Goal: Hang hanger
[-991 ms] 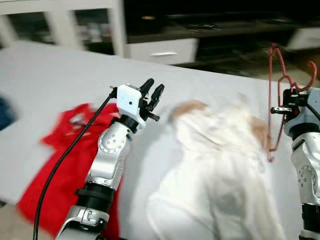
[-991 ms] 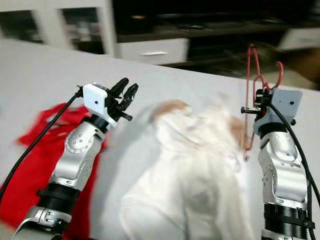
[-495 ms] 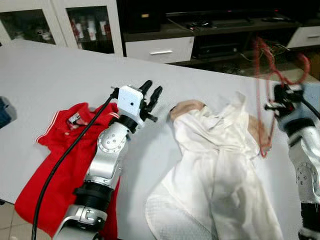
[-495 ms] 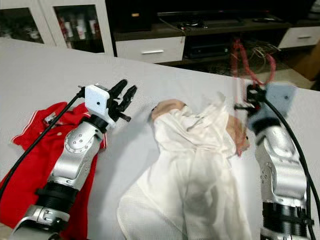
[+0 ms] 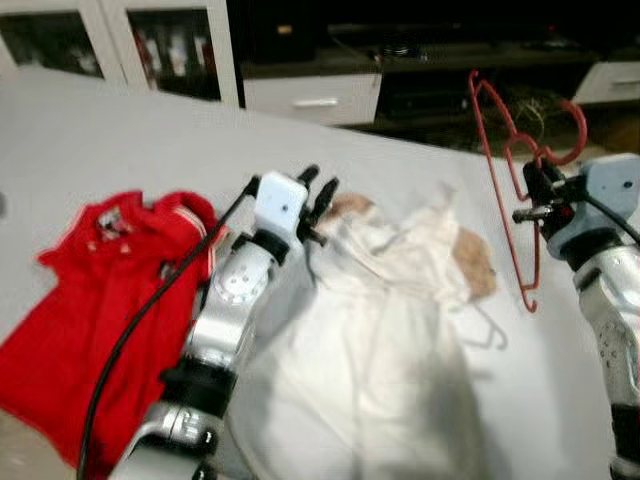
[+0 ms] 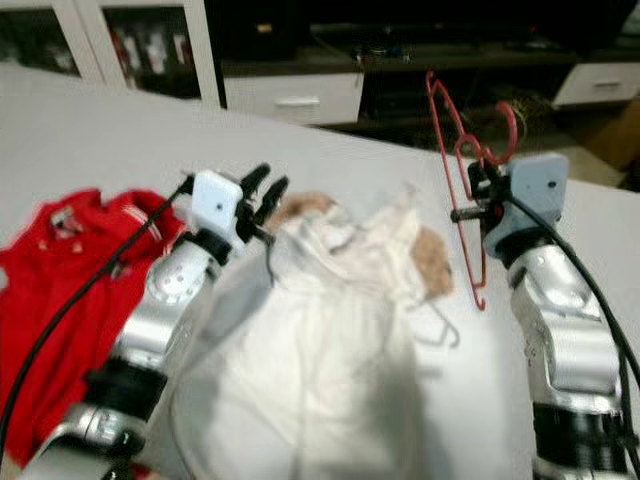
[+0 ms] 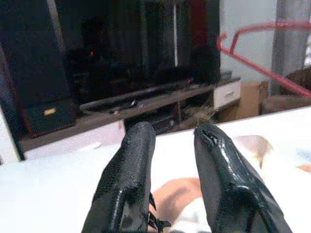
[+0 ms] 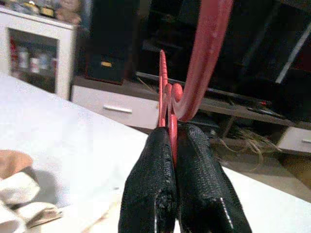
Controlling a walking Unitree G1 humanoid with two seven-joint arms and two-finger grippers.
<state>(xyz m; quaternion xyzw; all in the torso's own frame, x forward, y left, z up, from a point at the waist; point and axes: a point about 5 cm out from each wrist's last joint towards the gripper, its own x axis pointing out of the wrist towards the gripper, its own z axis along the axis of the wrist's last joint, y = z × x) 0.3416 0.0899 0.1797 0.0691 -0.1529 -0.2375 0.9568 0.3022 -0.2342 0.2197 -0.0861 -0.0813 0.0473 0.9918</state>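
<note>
The thin red wire hanger [image 5: 505, 180] hangs in the air at the right, over the far edge of the white table [image 5: 90, 140], its long axis near upright and its hook curling up to the right. The right gripper [image 8: 173, 145] pinches its neck between closed black fingers. Left of it, the left gripper [image 7: 171, 160] hovers with fingers parted, empty, by the crumpled white shirt's [image 5: 390, 330] left edge. A red polo shirt [image 5: 90, 290] lies flat at the far left.

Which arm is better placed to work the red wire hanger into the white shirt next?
The right. The right gripper is shut on the red wire hanger, holding it up just beside the white shirt. The left gripper is open and empty at the shirt's left edge, so it can probably steady the fabric.
</note>
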